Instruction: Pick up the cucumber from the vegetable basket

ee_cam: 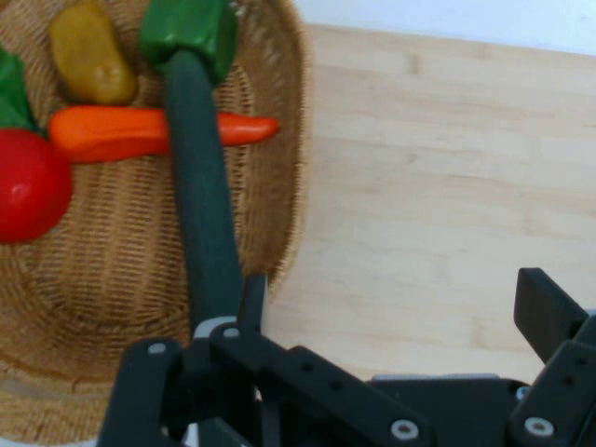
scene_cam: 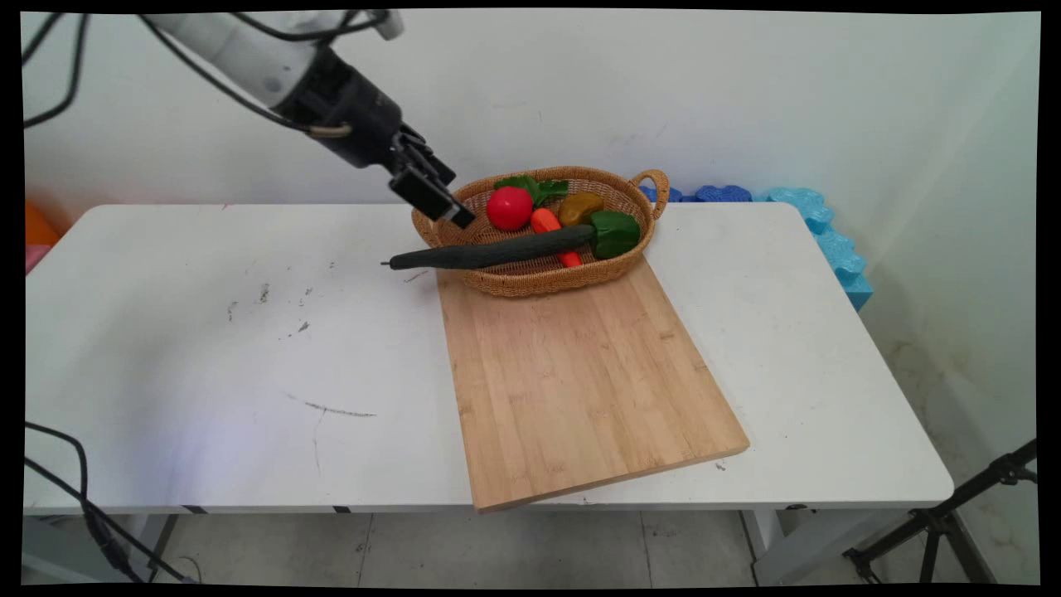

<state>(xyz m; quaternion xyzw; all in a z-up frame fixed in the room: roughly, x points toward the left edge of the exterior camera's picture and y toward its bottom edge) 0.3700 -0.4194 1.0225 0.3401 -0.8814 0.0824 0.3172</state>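
Observation:
My gripper [scene_cam: 448, 207] hangs open high above the left rim of an oval wicker basket [scene_cam: 530, 286]. In the hand view its fingers [ee_cam: 251, 298] are spread wide with nothing between them, and the gripper [ee_cam: 400, 307] sits over the wooden board [ee_cam: 428, 186]. A long dark green cucumber [scene_cam: 489, 251] lies across the basket, its end jutting out over the left rim. It runs under the left finger in the hand view, cucumber [ee_cam: 200, 205]. Also in the basket are a red tomato [scene_cam: 509, 207], an orange carrot [scene_cam: 545, 221], a green pepper [scene_cam: 615, 232] and a yellow-brown vegetable [scene_cam: 580, 207].
A bamboo cutting board [scene_cam: 580, 381] stretches from the basket to the table's near edge. Blue foam pieces [scene_cam: 821, 224] lie behind the table at the right. A black tripod [scene_cam: 953, 514] stands on the floor at the lower right. Black cables hang at the left.

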